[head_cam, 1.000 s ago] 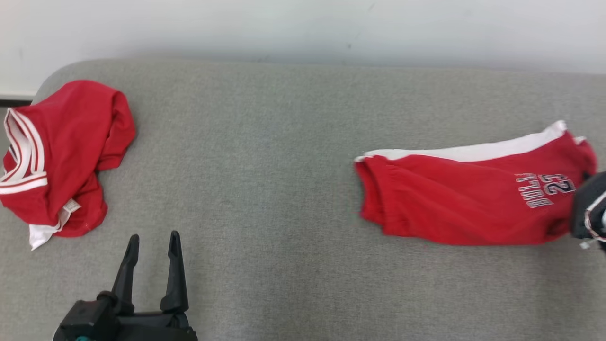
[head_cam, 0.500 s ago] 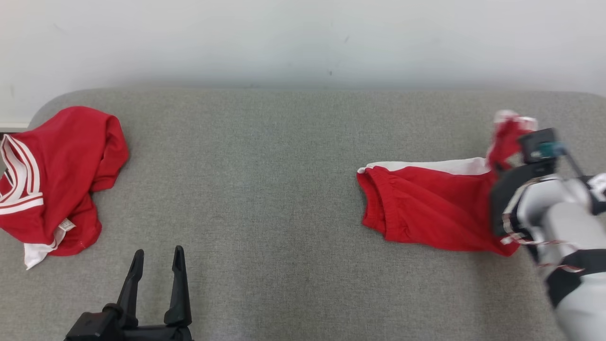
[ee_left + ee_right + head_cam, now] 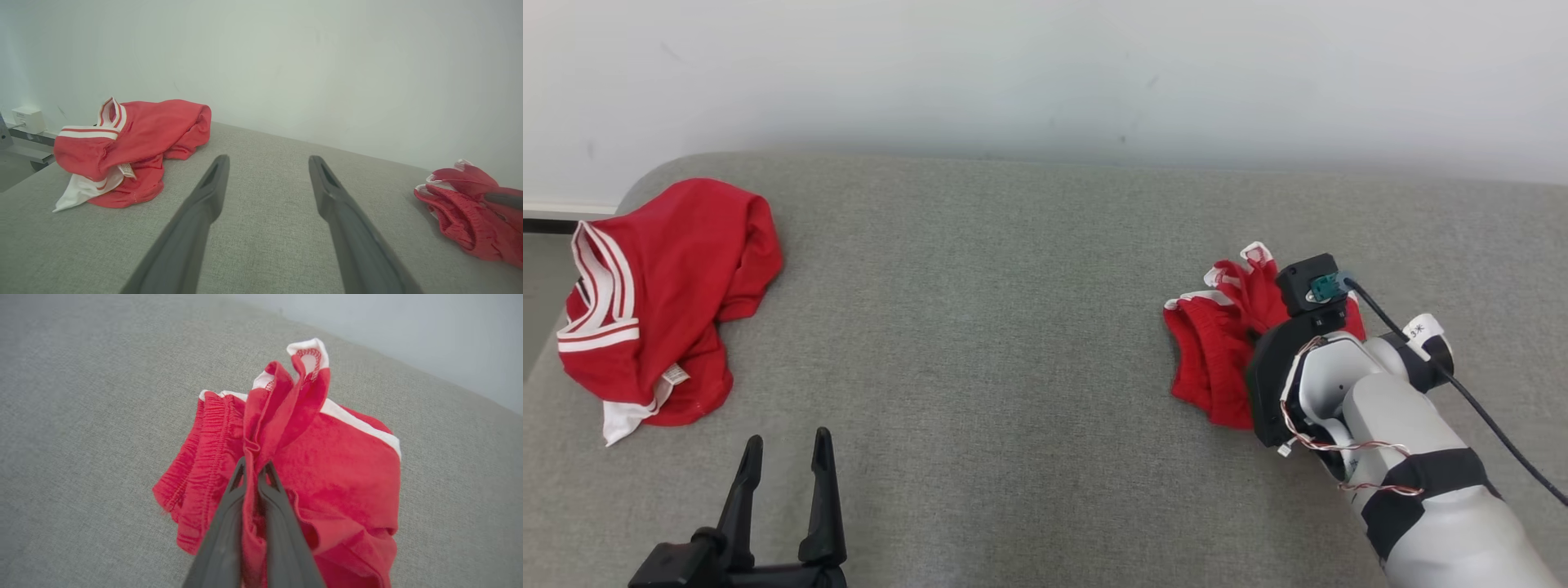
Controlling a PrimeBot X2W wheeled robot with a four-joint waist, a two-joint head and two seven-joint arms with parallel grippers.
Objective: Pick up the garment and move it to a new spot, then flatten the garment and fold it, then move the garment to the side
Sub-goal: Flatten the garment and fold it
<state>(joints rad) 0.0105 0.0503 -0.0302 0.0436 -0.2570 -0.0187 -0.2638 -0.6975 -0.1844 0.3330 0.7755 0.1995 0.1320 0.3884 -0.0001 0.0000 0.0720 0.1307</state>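
The garment (image 3: pixel 1213 359) is a pair of red shorts with white trim, bunched in a heap at the right of the grey cushion (image 3: pixel 980 310). My right gripper (image 3: pixel 254 465) is shut on a fold of its red cloth, which rises between the fingers with a white-edged hem sticking up. In the head view the pale right forearm (image 3: pixel 1388 408) covers the shorts' right part. The elastic waistband (image 3: pixel 204 449) lies on the cushion at the left of the heap. My left gripper (image 3: pixel 788 441) stands open and empty near the front left, apart from all cloth (image 3: pixel 267 161).
A second red garment (image 3: pixel 670 286) with white stripes lies crumpled at the cushion's far left corner (image 3: pixel 139 139). A pale wall (image 3: pixel 1045 73) runs behind the cushion. A black cable (image 3: pixel 1462 392) trails from the right wrist.
My right gripper has carried the shorts' right end leftward, so the flat shorts are now bunched toward the waistband. The head camera shifted. The left gripper stayed put.
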